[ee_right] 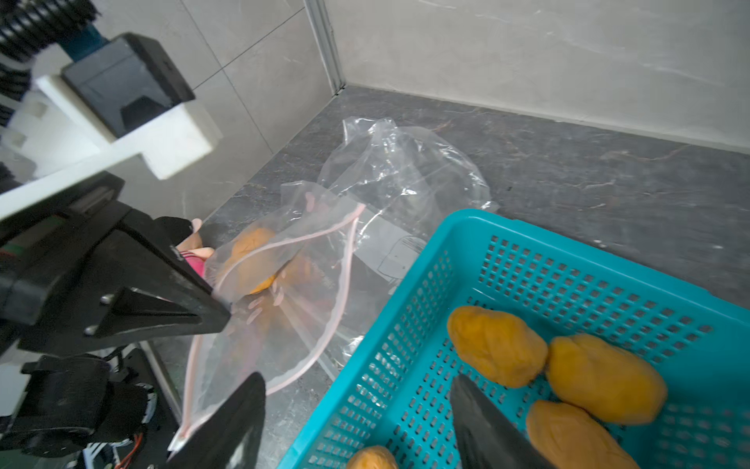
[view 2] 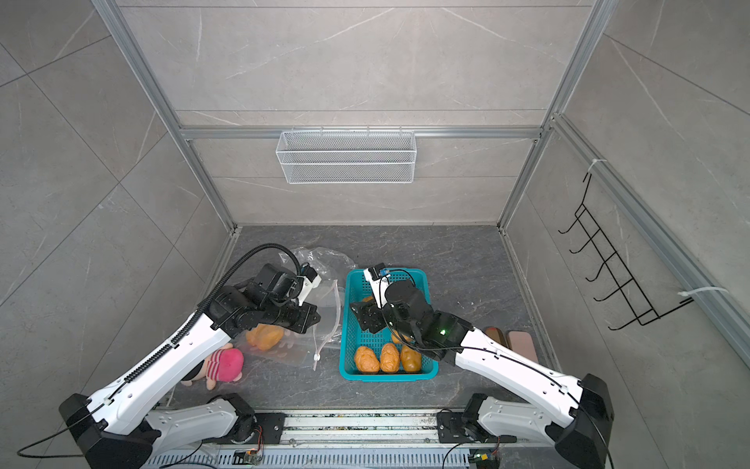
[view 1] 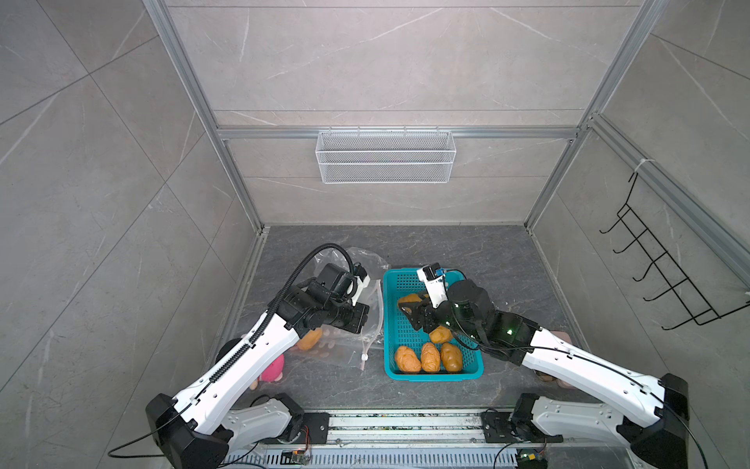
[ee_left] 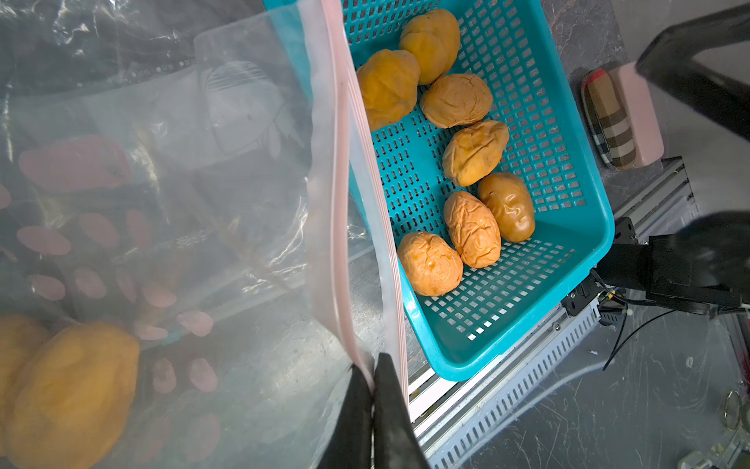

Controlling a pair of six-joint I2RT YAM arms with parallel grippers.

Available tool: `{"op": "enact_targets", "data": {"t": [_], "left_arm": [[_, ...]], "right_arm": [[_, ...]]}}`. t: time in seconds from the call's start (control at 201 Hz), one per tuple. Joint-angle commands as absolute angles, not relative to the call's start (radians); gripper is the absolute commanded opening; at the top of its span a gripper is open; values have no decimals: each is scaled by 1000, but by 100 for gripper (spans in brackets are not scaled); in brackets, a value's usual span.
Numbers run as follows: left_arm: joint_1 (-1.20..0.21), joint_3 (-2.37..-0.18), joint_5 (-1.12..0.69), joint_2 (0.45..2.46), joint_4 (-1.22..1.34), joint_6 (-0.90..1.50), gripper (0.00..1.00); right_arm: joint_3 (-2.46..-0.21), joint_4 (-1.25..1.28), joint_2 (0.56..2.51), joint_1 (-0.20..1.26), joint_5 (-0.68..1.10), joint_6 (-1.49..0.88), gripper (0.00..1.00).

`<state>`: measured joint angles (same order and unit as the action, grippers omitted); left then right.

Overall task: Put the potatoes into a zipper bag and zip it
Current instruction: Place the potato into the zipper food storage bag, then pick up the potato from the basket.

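Over the teal basket the right hand hovers empty, jaws spread, with seven potatoes lying below it beside the zipper bag, whose rim the left hand pinches tight, mouth open alongside.

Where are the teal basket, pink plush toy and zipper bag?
teal basket [view 1: 432, 375]: in a top view, near rim.
pink plush toy [view 2: 229, 362]: in a top view, head.
zipper bag [ee_left: 339, 211]: left wrist view, zipper strip.
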<state>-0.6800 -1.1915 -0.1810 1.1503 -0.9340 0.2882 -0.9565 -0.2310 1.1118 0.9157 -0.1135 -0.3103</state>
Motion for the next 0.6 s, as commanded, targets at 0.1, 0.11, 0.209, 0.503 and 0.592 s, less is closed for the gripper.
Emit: {"op": "enact_targets", "data": {"t": [0.1, 0.11, 0.209, 0.503, 0.592], "left_arm": [[-681, -1179, -169, 1126, -907, 301, 0], [-681, -1178, -170, 1127, -907, 301, 0], [-681, -1173, -170, 1123, -905, 300, 0], [-681, -1164, -167, 1116, -903, 296, 0], [-682, -1160, -167, 1114, -902, 296, 0]], "right_arm": [[-923, -386, 1089, 896, -316, -303, 72], [-922, -393, 1091, 893, -323, -306, 72], [-926, -456, 1120, 870, -366, -332, 72], [-973, -578, 1243, 822, -378, -364, 71], [-1002, -622, 1310, 800, -374, -371, 71]]}}
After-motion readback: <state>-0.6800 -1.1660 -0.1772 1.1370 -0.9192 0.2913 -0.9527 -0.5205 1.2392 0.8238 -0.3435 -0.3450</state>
